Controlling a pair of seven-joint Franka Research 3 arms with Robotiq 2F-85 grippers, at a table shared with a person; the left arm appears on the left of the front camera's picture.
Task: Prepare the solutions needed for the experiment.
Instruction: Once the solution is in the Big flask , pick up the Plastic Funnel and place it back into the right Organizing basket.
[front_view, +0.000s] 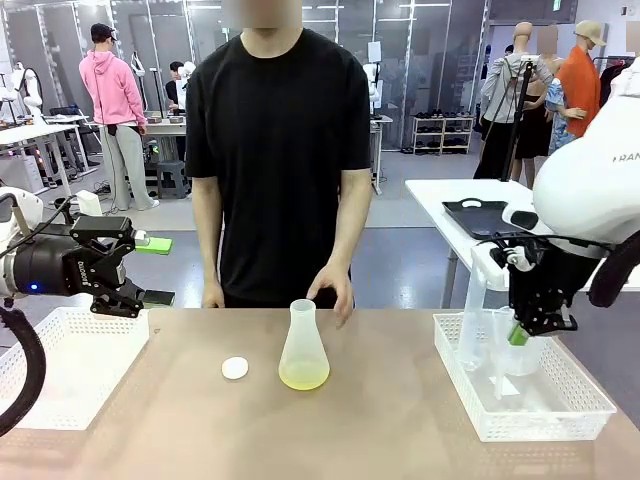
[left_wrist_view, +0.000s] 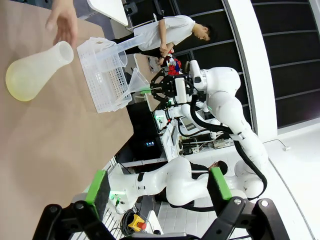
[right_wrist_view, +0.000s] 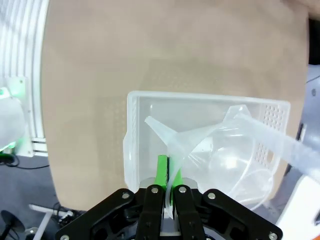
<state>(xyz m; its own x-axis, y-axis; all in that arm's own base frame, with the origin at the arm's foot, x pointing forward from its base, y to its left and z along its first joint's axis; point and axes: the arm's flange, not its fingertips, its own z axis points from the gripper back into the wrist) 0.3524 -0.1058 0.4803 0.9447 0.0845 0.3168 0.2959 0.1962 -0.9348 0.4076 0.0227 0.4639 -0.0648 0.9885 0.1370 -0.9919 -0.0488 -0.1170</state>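
A translucent conical flask (front_view: 303, 345) stands upright at the table's middle, with the solutions (front_view: 304, 376) as a thin yellowish layer in its bottom. In the left wrist view the flask (left_wrist_view: 37, 70) and the solutions (left_wrist_view: 17, 87) appear sideways at the upper left. The person's hand (front_view: 334, 291) hovers just behind the flask's neck. My left gripper (front_view: 155, 270) is open and holds nothing, lying level above the left basket; its fingertips (left_wrist_view: 159, 185) stand wide apart. My right gripper (right_wrist_view: 168, 172) is shut on the rim of a translucent funnel (right_wrist_view: 200, 140) over the right basket, also seen in the right wrist view.
A small white disc (front_view: 235, 368) lies left of the flask. The white right basket (front_view: 520, 425) holds a tall cylinder (front_view: 474, 310) and a beaker (right_wrist_view: 235, 170). A white left basket (front_view: 70, 400) sits at the table's left edge. The person stands at the far side.
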